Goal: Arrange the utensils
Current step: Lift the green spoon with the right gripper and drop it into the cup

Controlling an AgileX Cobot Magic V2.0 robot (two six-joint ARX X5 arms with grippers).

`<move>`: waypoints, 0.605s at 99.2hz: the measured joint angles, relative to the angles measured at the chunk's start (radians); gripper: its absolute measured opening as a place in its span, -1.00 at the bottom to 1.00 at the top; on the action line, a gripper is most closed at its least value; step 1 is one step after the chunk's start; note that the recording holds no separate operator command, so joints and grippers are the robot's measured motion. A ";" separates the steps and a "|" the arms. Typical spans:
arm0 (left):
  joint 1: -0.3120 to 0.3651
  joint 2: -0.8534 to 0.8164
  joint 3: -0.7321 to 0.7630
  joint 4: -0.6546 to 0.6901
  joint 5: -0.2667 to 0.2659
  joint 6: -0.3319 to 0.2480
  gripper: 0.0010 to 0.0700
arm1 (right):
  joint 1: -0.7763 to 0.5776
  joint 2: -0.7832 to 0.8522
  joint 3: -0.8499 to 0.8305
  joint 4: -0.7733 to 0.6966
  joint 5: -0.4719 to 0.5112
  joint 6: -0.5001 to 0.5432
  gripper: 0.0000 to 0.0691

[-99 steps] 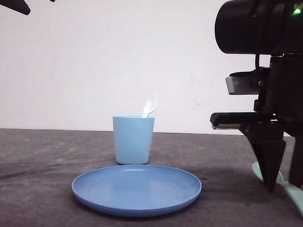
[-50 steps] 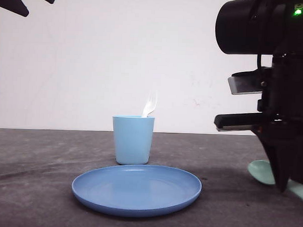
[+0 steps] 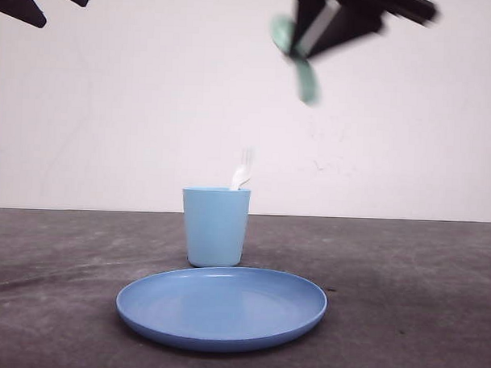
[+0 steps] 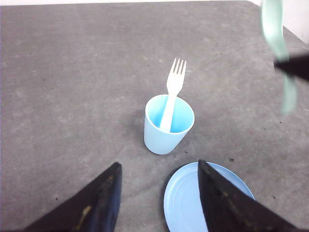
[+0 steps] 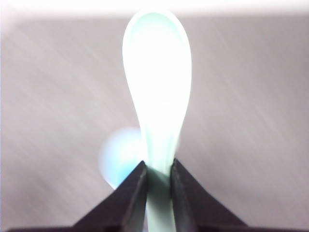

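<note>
Right gripper (image 5: 158, 176) jaws pinch the spoon (image 5: 157, 104) handle, high above the cup (image 3: 216, 226). Left gripper (image 4: 159, 186) jaws spread, holding nothing. Fork (image 4: 172, 94) stands in cup.

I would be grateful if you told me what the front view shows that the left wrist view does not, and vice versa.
Front view: a side profile, with the spoon in the air, well above the cup and to its right, and the wall behind. Left wrist view: a look down into the cup, where the fork stands with its handle inside and its tines up. Both share the cup, fork, spoon, plate and left gripper.
</note>
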 joint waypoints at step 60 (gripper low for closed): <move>-0.002 0.000 0.000 -0.001 0.002 -0.023 -0.16 | 0.002 0.402 0.000 0.478 -0.072 -0.152 -0.83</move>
